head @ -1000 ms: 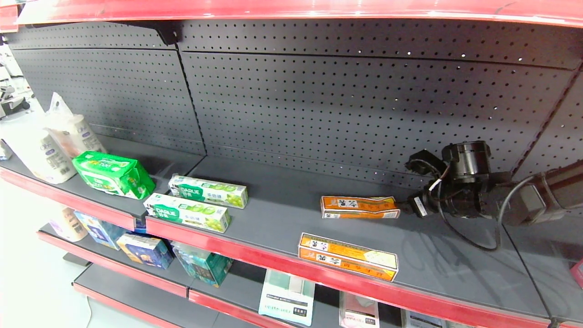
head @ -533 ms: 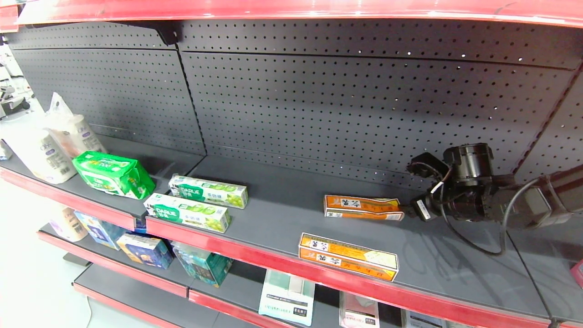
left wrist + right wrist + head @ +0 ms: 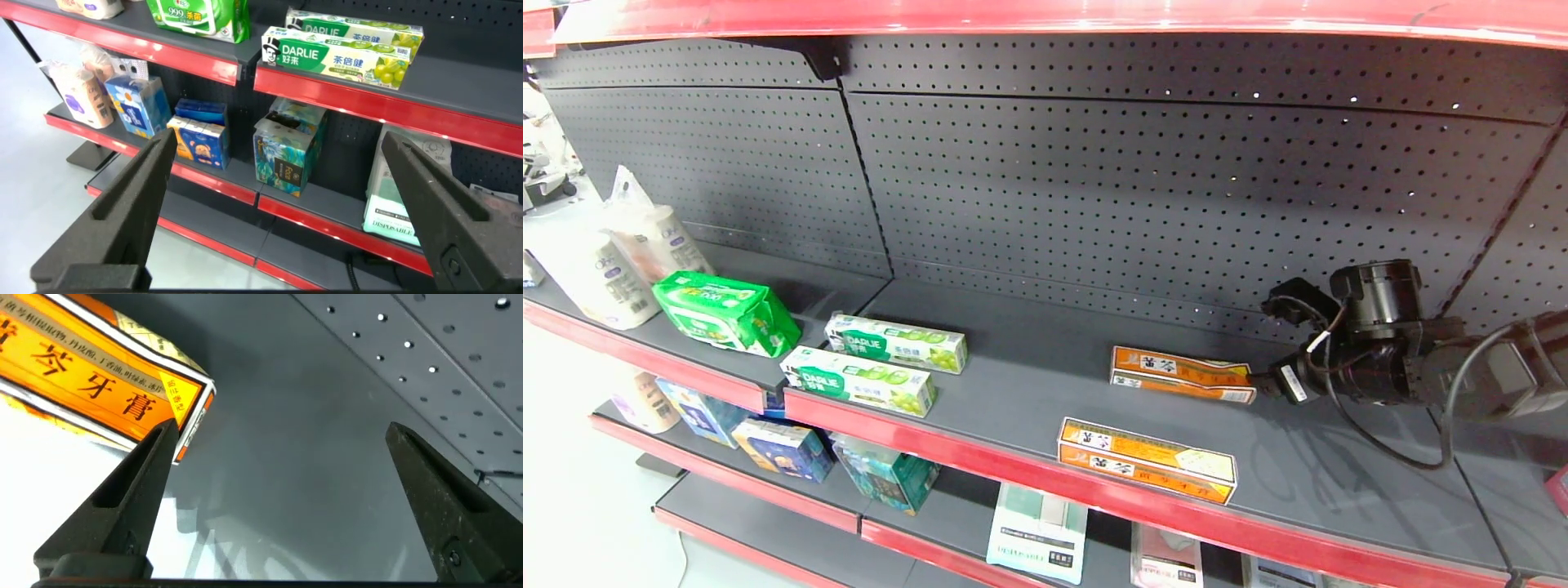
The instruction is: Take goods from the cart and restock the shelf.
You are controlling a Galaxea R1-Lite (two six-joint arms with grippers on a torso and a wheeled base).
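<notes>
An orange toothpaste box [image 3: 1183, 376] lies flat on the grey shelf board [image 3: 1029, 367], toward the back right. My right gripper [image 3: 1267, 380] is at its right end, low over the board. In the right wrist view the right gripper [image 3: 282, 431] stands open, and the corner of the orange box [image 3: 90, 384] lies against one fingertip [image 3: 163, 437], with nothing between the fingers. A second orange box [image 3: 1147, 459] lies at the shelf's front edge. My left gripper [image 3: 278, 139] hangs open in front of the lower shelves, holding nothing.
Two green toothpaste boxes [image 3: 896, 343] [image 3: 858, 380] lie left of centre, with a green wipes pack [image 3: 727, 313] and white bottles [image 3: 605, 278] further left. The perforated back wall [image 3: 1143, 188] stands close behind the right arm. Lower shelves hold several boxes [image 3: 286, 155].
The right gripper has drawn back to the right along the shelf, and the rear orange box has slid a little to the right with it.
</notes>
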